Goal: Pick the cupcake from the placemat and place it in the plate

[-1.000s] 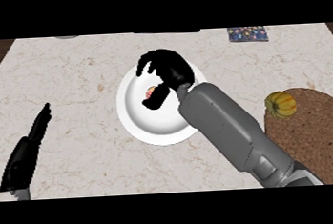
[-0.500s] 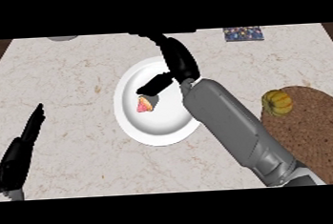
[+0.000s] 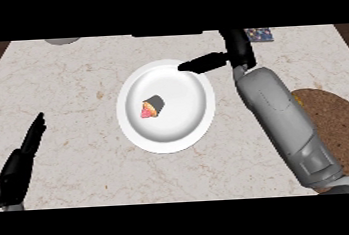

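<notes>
We see the cupcake (image 3: 151,108) lying on its side inside the white plate (image 3: 183,84), left of its middle. Our right hand (image 3: 230,54) hangs over the plate's far right rim, fingers straight, holding nothing. Our left hand (image 3: 21,162) rests open at the near left of the bench (image 3: 72,95). The brown placemat (image 3: 332,116) lies at the right.

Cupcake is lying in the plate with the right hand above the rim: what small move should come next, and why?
Probably draw the right hand back toward the robot. The cupcake lies on its side inside the plate, and the open fingers are clear of it, so nothing remains to hold.
</notes>
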